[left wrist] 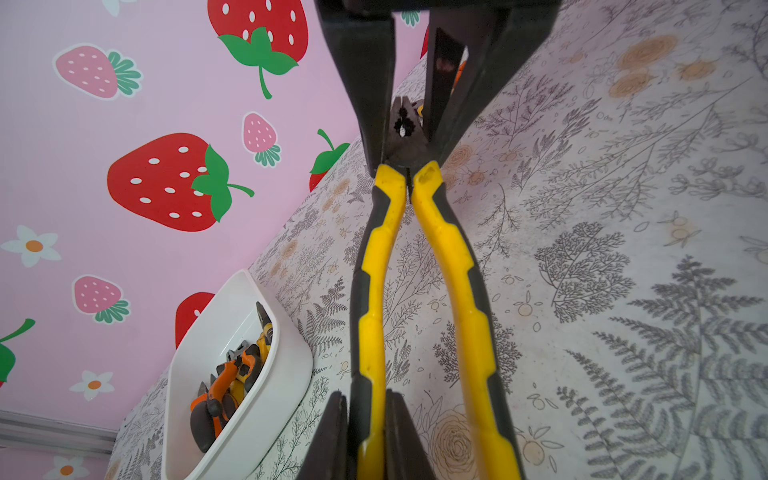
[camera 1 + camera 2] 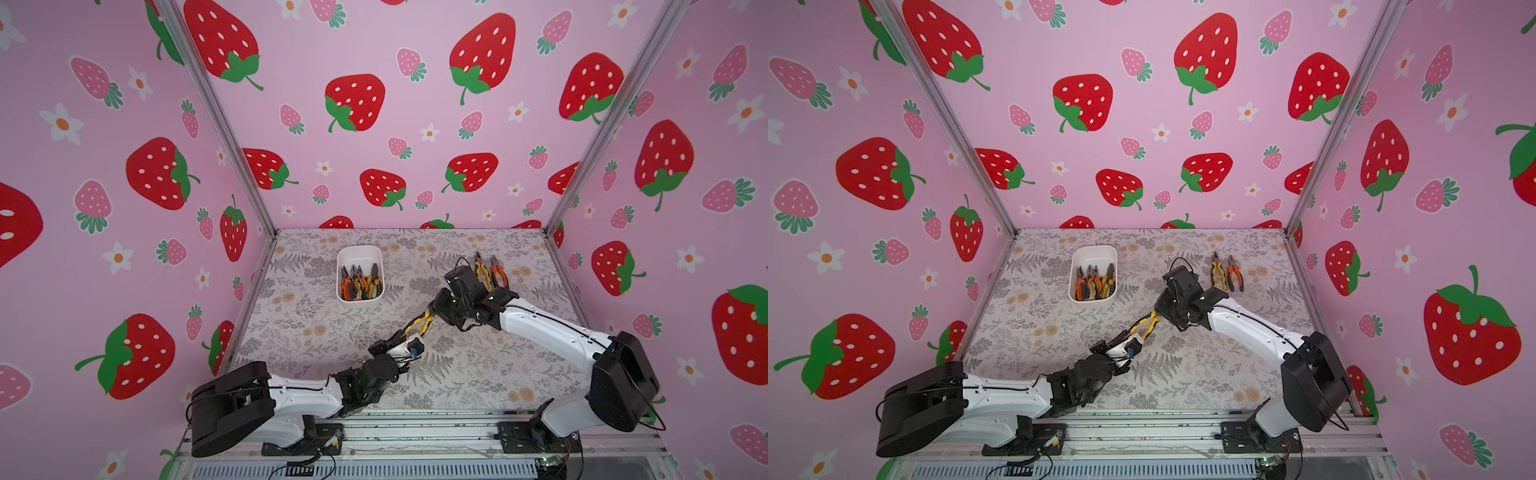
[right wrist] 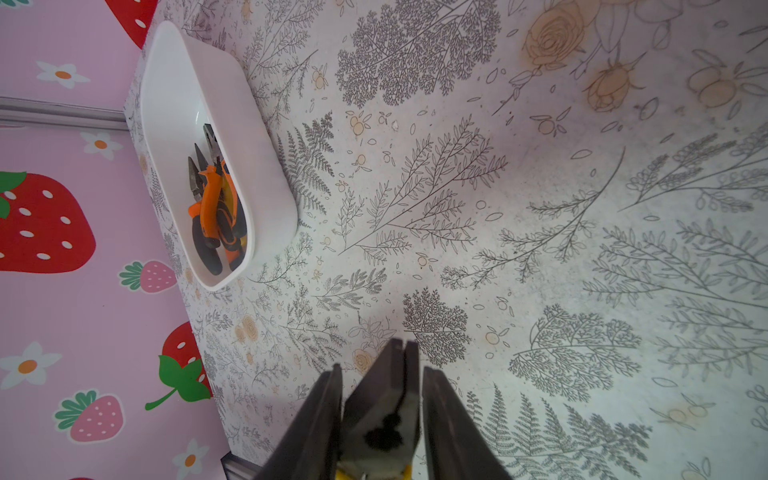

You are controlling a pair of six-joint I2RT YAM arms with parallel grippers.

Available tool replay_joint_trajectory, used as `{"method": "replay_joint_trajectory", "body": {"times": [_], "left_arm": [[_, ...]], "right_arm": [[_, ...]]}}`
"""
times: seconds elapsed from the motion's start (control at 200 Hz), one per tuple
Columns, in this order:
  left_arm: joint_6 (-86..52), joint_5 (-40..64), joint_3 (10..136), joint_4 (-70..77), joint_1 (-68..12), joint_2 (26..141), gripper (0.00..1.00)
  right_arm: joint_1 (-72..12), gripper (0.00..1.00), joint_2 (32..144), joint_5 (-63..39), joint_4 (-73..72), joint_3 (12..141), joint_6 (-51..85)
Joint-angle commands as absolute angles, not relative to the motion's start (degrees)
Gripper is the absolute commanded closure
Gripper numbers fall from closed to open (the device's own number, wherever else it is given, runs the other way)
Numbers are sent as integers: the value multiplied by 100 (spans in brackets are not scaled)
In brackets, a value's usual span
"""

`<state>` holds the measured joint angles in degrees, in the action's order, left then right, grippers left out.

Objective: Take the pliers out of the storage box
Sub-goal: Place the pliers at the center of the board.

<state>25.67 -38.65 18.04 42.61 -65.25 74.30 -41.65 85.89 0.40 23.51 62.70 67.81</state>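
Observation:
A yellow-and-black pair of pliers [image 2: 419, 324] [image 2: 1144, 326] hangs in the air between my two arms, over the middle of the table. My left gripper [image 2: 402, 333] [image 1: 365, 399] is shut on one of its handles. My right gripper [image 2: 432, 316] [image 3: 383, 370] stands on both sides of its dark metal head [image 3: 386, 407], with the fingers not yet shut on it. The white storage box [image 2: 359, 249] [image 2: 1094, 248] sits at the back left. Several more pliers [image 2: 360, 282] [image 3: 216, 208] lie in it, orange and yellow handled.
At the back right of the floral table, a yellow-handled pair [image 2: 482, 272] and an orange-handled pair [image 2: 498, 272] lie side by side, just behind my right arm. Strawberry-print walls close in the left, back and right sides.

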Motion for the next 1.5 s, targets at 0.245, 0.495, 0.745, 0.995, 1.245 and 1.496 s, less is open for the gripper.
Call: {"method": "replay_joint_trajectory", "body": {"times": [0.245,0.495,0.745,0.995,1.245,1.496], "left_arm": [[2447,-4078,2127,4826,-6506,7375,100],[2426,-4104,2135,4816,-6509,7365,100],[2389,-3789,2240,4269,-6458,7162,97],[2212,-3320,2663,2953,-6468,6888,47],[1664,-3007,3452,1299,-6453,6340,35],[-34,-2194,3912,480,-5604,6177,22]], "right_arm": [[-4241,68,8666,-92,2199,6153,7011],[-4247,81,8670,-141,2074,6047,7132],[-4242,100,8630,51,2144,6126,6738],[-4245,100,8581,756,2642,6505,6142],[-3942,100,8179,2095,2854,7193,4348],[-3570,100,8394,3075,2318,8240,917]]}}
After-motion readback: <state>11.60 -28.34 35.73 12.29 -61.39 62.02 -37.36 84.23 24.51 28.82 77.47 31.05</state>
